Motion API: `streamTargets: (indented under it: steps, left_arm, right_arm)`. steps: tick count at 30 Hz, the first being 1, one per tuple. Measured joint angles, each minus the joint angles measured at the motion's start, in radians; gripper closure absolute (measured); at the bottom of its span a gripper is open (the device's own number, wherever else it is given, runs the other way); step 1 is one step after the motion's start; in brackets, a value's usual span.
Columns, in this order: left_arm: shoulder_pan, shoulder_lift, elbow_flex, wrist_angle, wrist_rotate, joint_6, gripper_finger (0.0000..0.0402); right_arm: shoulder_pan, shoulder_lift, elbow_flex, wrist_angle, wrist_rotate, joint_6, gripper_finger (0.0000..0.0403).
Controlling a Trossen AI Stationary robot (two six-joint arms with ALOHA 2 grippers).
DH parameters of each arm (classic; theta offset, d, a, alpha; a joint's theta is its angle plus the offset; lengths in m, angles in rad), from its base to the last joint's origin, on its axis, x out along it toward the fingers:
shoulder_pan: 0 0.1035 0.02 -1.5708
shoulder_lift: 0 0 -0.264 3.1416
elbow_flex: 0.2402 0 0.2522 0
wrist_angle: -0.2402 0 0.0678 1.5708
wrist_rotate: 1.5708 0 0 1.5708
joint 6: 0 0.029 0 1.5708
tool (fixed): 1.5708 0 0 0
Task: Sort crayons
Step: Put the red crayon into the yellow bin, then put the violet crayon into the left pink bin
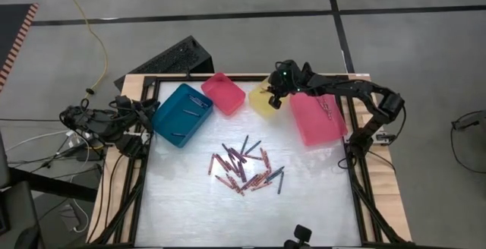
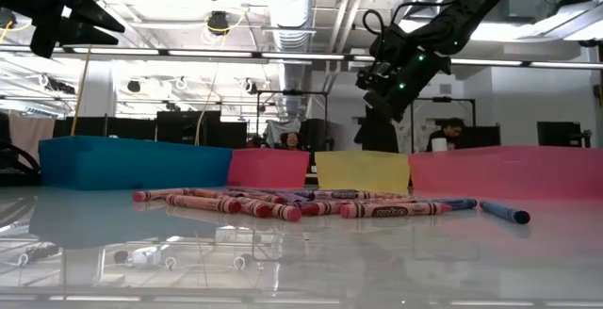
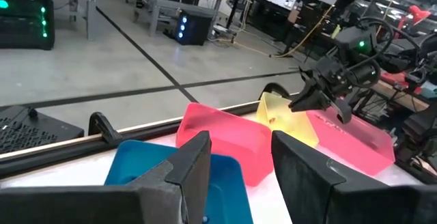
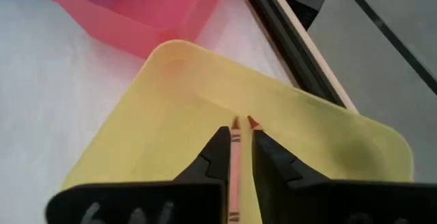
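Observation:
Several crayons (image 1: 244, 169) (image 2: 283, 203), mostly red with some dark blue, lie loose at the table's middle. My right gripper (image 1: 274, 100) (image 2: 382, 102) (image 4: 237, 138) hangs slanting down over the yellow bin (image 1: 260, 106) (image 4: 171, 94) at the far edge, starting to open above an orange-pink crayon (image 4: 235, 157). My left gripper (image 3: 239, 149) (image 1: 133, 116) stands open at the table's left edge beside the teal bin (image 1: 182, 114), with nothing between its fingers. My right gripper holds nothing between its two fingers. The crayon lies beyond the fingers, seen through the gap between them. The fingers slant down from above. The crayon rests on the yellow bin's floor.
A small pink bin (image 1: 223, 93) stands between the teal and yellow bins. A larger pink bin (image 1: 317, 118) stands at the far right. The four bins line the far side. A dark frame (image 1: 353, 165) borders the table. Bare tabletop lies near the front edge.

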Motion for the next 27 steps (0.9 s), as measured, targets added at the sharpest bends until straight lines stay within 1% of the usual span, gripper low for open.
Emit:
streamTargets:
  steps: [5,8,10,13,16,19,21,22,25,27]
  left_arm:
    - [0.000,0.000,0.000,0.000,0.012,0.000,0.0256]
    - [0.000,0.000,0.000,0.000,0.012,0.000,0.0256]
    - [0.000,0.000,0.000,0.000,0.013,0.000,0.0256]
    - [0.000,0.000,0.000,0.000,0.020,0.000,0.0256]
    - [0.000,0.000,0.000,0.000,0.020,0.000,0.0256]
    - [0.000,0.000,0.000,-0.002,0.020,0.000,0.0256]
    - [0.000,0.000,0.000,-0.003,0.020,0.000,0.0256]
    - [0.000,0.000,0.000,-0.003,0.020,0.000,0.0256]
    - [0.000,0.000,0.000,-0.004,0.022,0.000,0.0256]
    - [0.000,0.000,0.000,-0.004,0.021,0.000,0.0256]
  right_arm:
    - [0.001,0.000,0.000,-0.023,0.000,0.000,0.0345]
    - [0.006,0.001,0.001,-0.029,-0.003,0.030,0.0344]
    - [0.014,0.001,0.017,-0.038,-0.041,0.050,0.0344]
    - [0.046,0.001,0.047,-0.038,-0.144,0.084,0.0344]
    - [0.103,0.001,0.066,-0.058,-0.242,0.131,0.0344]
    - [0.187,0.001,0.069,-0.083,-0.273,0.158,0.0344]
    - [0.254,0.001,0.069,-0.097,-0.260,0.161,0.0344]
    - [0.291,0.001,0.069,-0.092,-0.229,0.167,0.0344]
    - [0.392,0.018,0.069,-0.021,-0.092,0.200,0.0344]
    - [0.445,0.038,0.069,0.026,-0.026,0.203,0.0344]
